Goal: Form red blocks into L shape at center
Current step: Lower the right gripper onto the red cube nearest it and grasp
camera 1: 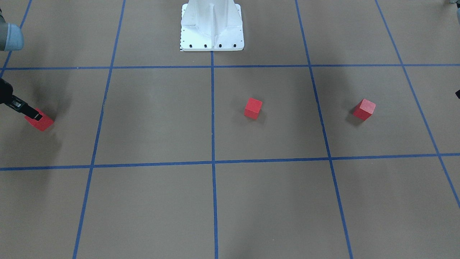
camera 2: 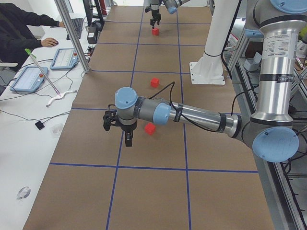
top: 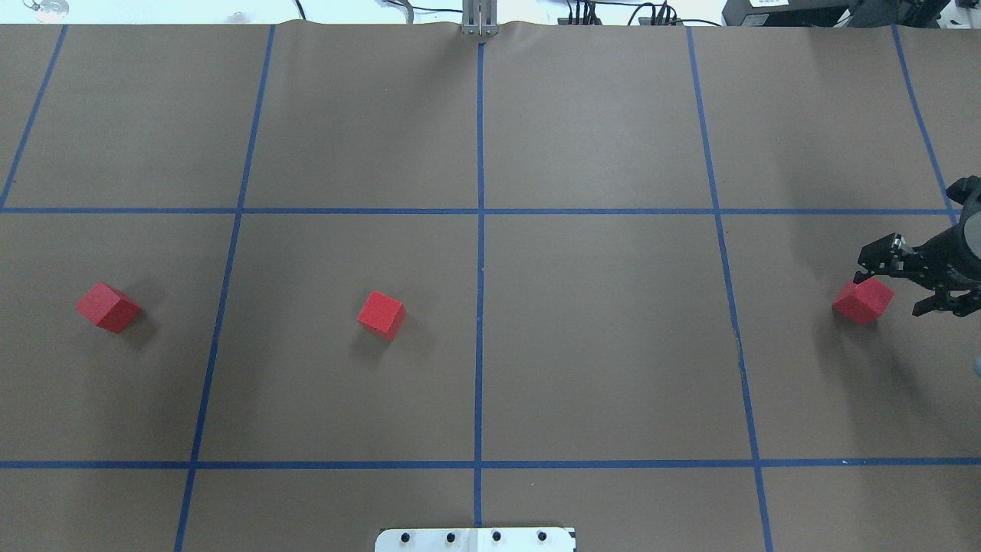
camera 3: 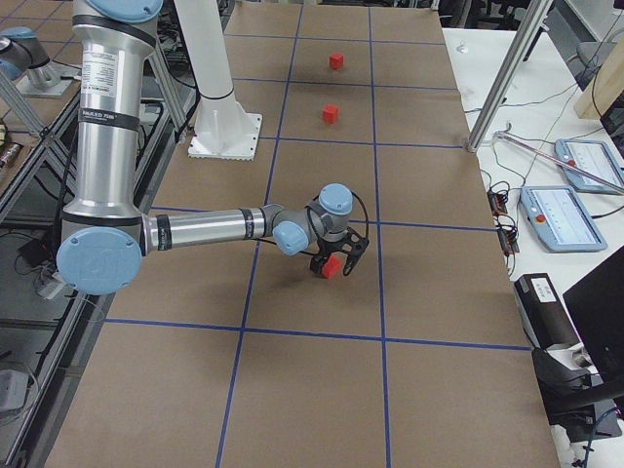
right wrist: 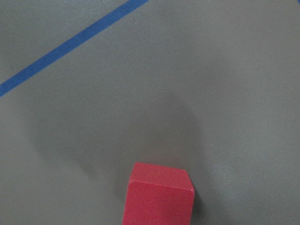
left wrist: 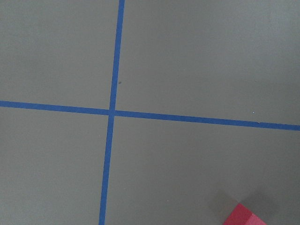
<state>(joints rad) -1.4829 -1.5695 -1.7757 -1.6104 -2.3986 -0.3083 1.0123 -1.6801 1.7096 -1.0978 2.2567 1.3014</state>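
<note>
Three red blocks (top: 381, 314) well apart, right claw (top: 889, 290) spread open around one, left claw (camera 2: 117, 134) open too

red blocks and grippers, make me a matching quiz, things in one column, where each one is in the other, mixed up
Things:
1 right gripper
2 left gripper
3 middle red block
4 white base plate

Places:
a just to the robot's left of the middle blue line
b on the middle line, nearest the robot
c at the red block on the robot's far right
d raised, near the red block on the robot's far left

Pairs: 1-c, 2-d, 3-a, 4-b
</note>
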